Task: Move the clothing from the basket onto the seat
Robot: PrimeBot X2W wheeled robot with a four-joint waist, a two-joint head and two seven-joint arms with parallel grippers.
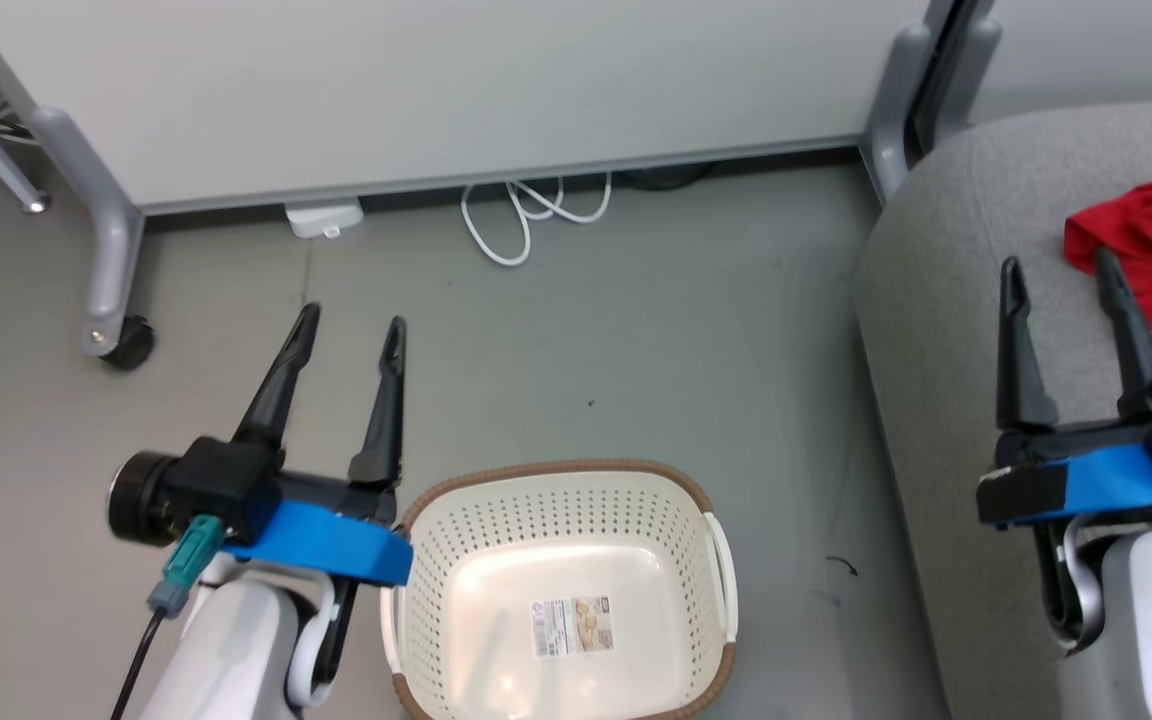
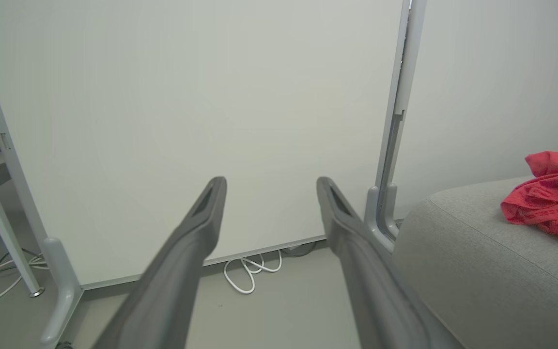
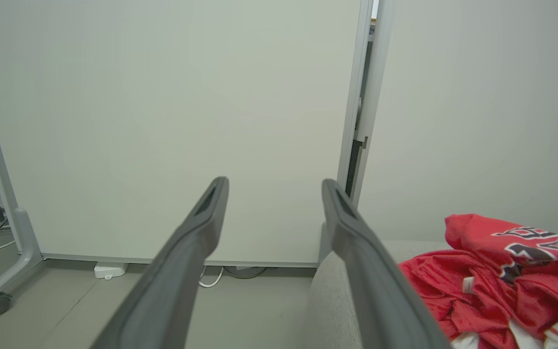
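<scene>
The cream perforated basket [image 1: 556, 520] with a brown rim stands on the floor at the bottom centre, holding nothing but a paper label on its bottom. The red clothing [image 1: 1151, 255] lies crumpled on the grey seat [image 1: 946, 300] at the right; its lettering shows in the right wrist view, clothing [image 3: 502, 271]. The red heap also rests on the seat [image 2: 477, 271] in the left wrist view, clothing [image 2: 548, 201]. My left gripper [image 1: 351, 325] hangs open over the floor, left of the basket. My right gripper [image 1: 1056, 262] is open above the seat, just left of the clothing, with nothing between its fingers.
A white partition panel [image 1: 416, 90] on grey wheeled legs [image 1: 111, 250] stands behind. A white cable [image 1: 526, 215] and a small white adapter [image 1: 321, 218] lie at its foot. Grey floor [image 1: 636, 340] spreads between panel, basket and seat.
</scene>
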